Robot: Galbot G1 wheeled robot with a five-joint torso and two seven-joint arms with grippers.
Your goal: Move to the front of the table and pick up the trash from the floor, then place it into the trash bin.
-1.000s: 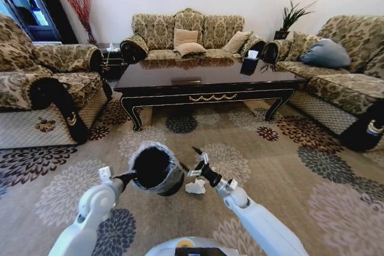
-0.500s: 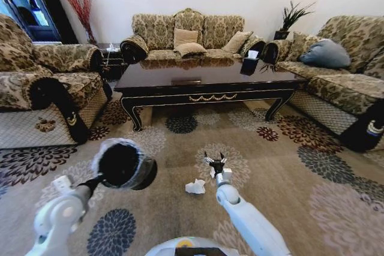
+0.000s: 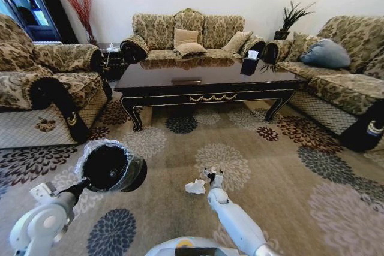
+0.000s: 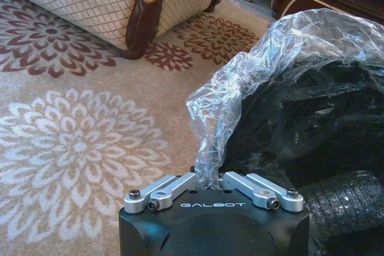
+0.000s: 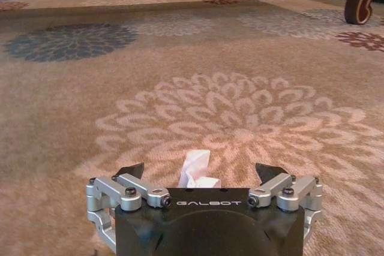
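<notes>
White crumpled paper, the trash (image 5: 195, 169), lies between the spread fingertips of the right gripper (image 5: 204, 172), whose fingers stand wide open with nothing clamped; from the right wrist view the wad sits just ahead of the gripper body on a pale flower medallion of the floor (image 5: 240, 88). In the head view the right gripper (image 3: 211, 175) is low over the carpet, and the paper wad (image 3: 195, 186) shows just beside it, toward the robot's left; whether the fingertips touch the carpet cannot be told.

The left gripper (image 4: 210, 183) is closed on a fold of the crinkly clear plastic liner (image 4: 240, 88) of the trash bin (image 4: 318, 142), the fingers drawn together around the bag's edge. In the head view the left gripper (image 3: 81, 185) holds the trash bin (image 3: 111, 167) lifted off the carpet and tipped, its dark mouth facing the camera, well apart from the paper wad.

Beyond both arms the table (image 3: 204, 82) stands across the patterned carpet, its gold ornament facing the robot, with sofas (image 3: 186, 34) around it.
</notes>
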